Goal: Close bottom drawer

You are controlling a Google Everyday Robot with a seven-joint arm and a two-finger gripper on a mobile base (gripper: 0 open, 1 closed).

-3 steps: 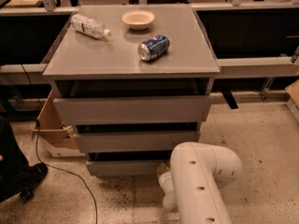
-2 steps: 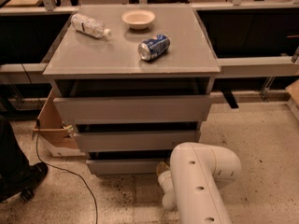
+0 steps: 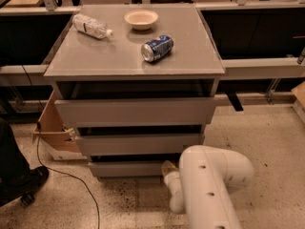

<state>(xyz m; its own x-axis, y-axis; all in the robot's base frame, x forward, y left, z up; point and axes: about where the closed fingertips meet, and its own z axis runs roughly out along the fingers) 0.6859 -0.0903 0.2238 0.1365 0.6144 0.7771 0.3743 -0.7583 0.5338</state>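
Trouble is most likely to come from an off-centre push. The bottom drawer (image 3: 127, 169), lowest of the three at 6 o'clock under the cabinet (image 3: 86, 61), shows a dark gap above its front, so I judge it not fully shut. The gripper (image 3: 168, 168) sits at the right end of that front, at about 5 o'clock, touching or just beside it. Whether it is open or closed cannot be told, since the white arm hides most of it. Pressing so far right could skew the drawer and jam it. A contact set too high could slip onto the middle drawer (image 3: 138, 144). A hard shove might rock the cabinet and roll the can (image 3: 157, 47) lying on top at 12 o'clock.
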